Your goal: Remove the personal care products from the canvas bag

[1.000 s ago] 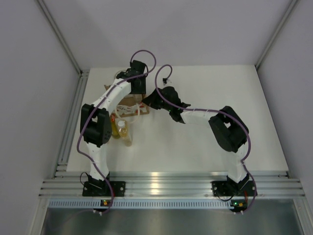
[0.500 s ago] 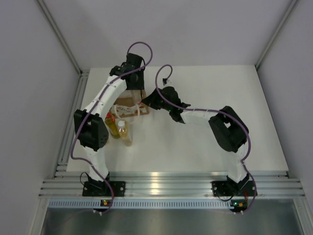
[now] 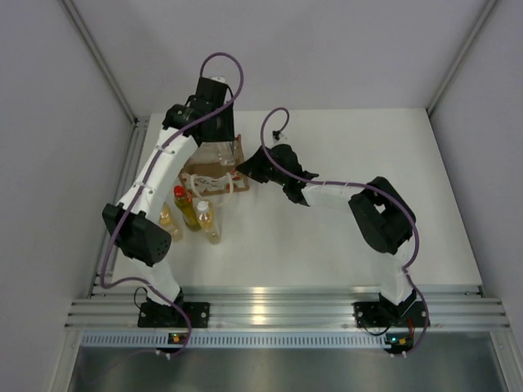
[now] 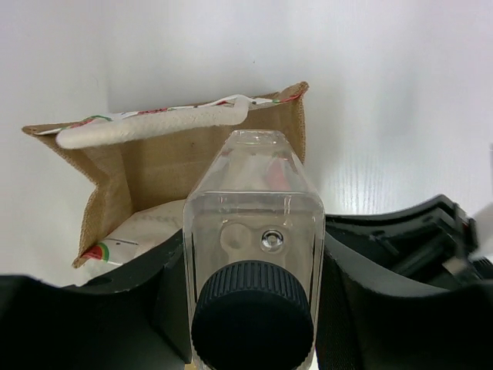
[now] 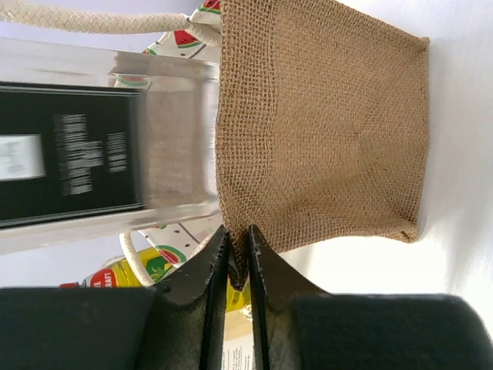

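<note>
clear dark-capped bottle (image 4: 254, 208) in left hand (image 4: 254, 270), open canvas bag (image 4: 154, 166) beyond

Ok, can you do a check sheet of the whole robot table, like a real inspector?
Surface: white table, no spills seen.
Job's things: clear bottle held up at the mouth of the canvas bag; yellow-green bottle, amber bottle and second amber bottle are out on the table near the bag.
Clutter: nothing seen.
Grippers: left gripper shut on the clear bottle; right gripper shut on the bag's edge.
Cables: a purple cable loops along each arm, not touching the bottles.
Surroundings: pale walls; metal rail at the near edge.
</note>
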